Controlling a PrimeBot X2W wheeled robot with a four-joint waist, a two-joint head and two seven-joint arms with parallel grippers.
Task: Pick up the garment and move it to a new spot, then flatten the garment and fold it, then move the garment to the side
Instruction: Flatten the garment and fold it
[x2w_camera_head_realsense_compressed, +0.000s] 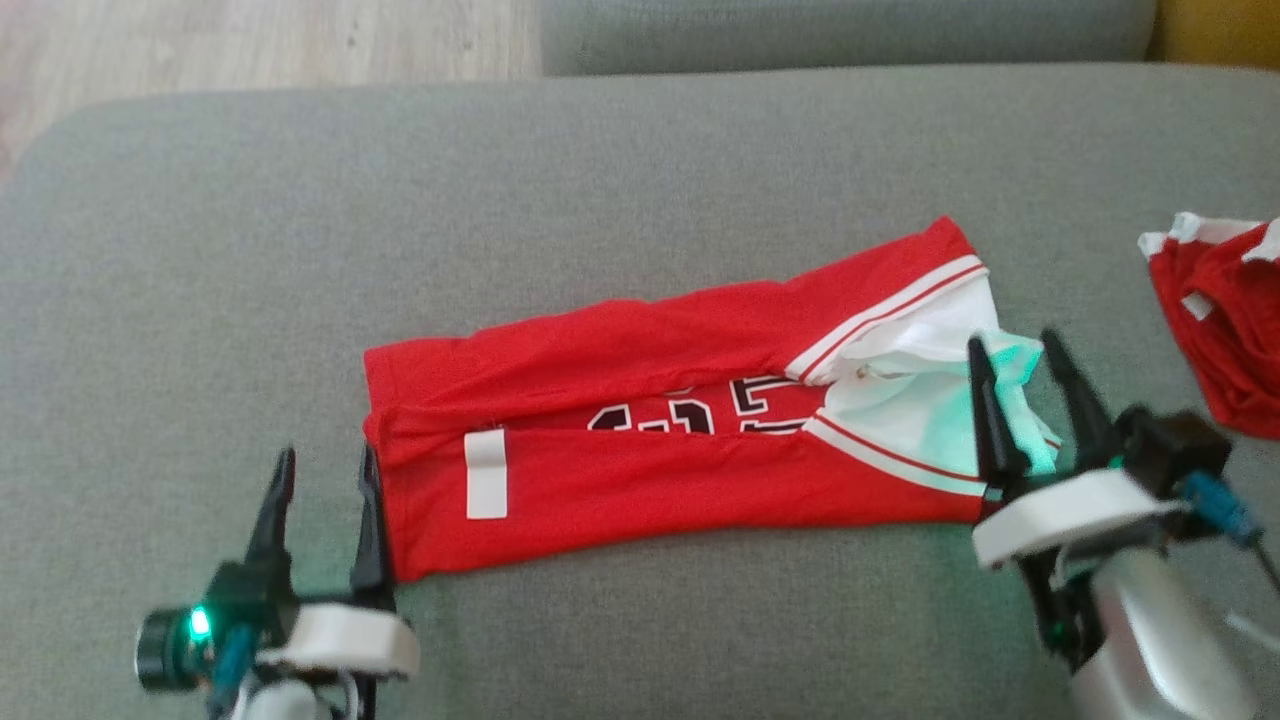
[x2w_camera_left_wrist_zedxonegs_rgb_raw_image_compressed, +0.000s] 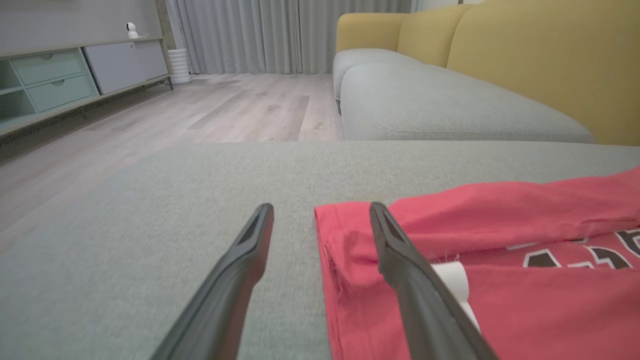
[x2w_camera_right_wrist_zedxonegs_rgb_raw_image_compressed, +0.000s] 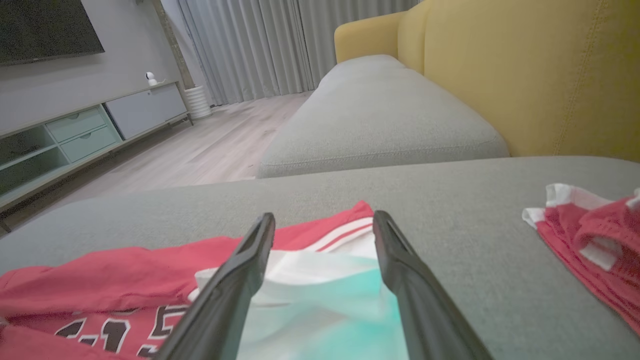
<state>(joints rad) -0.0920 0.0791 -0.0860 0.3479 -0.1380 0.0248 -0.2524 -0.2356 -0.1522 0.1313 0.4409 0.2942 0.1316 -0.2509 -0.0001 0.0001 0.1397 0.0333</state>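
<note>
Where the head view looks down on the grey fabric cushion (x2w_camera_head_realsense_compressed: 640, 180), a red basketball jersey with white trim and dark numerals (x2w_camera_head_realsense_compressed: 650, 460) is seen lying flat, its long sides folded in towards the middle. The left gripper (x2w_camera_head_realsense_compressed: 328, 452) is placed at the jersey's hem end, fingers spread wide and nothing held; its inner finger is lined up with the cloth's edge, its outer finger over bare cushion. A white rectangular label (x2w_camera_head_realsense_compressed: 486, 474) lies just inward of that gripper. The right gripper (x2w_camera_head_realsense_compressed: 1012, 340) is found at the opposite end, jaws wide apart and empty, above the white neck part. A second crumpled red-and-white garment (x2w_camera_head_realsense_compressed: 1225, 320) is seen outward of the right gripper, apart from the jersey.

In the left wrist view, the left gripper (x2w_camera_left_wrist_zedxonegs_rgb_raw_image_compressed: 321, 206) is shown open, the jersey's (x2w_camera_left_wrist_zedxonegs_rgb_raw_image_compressed: 500, 215) corner beneath and beyond its right finger; whether cloth is touched cannot be told. A pale wooden floor (x2w_camera_left_wrist_zedxonegs_rgb_raw_image_compressed: 225, 105) and a yellow sofa back (x2w_camera_left_wrist_zedxonegs_rgb_raw_image_compressed: 540, 60) are seen ahead.

In the right wrist view, the right gripper (x2w_camera_right_wrist_zedxonegs_rgb_raw_image_compressed: 323, 215) is shown open with nothing clasped, the jersey's (x2w_camera_right_wrist_zedxonegs_rgb_raw_image_compressed: 100, 275) white part lying between its fingers and tinted green. The second garment (x2w_camera_right_wrist_zedxonegs_rgb_raw_image_compressed: 595, 240) lies to its right.
</note>
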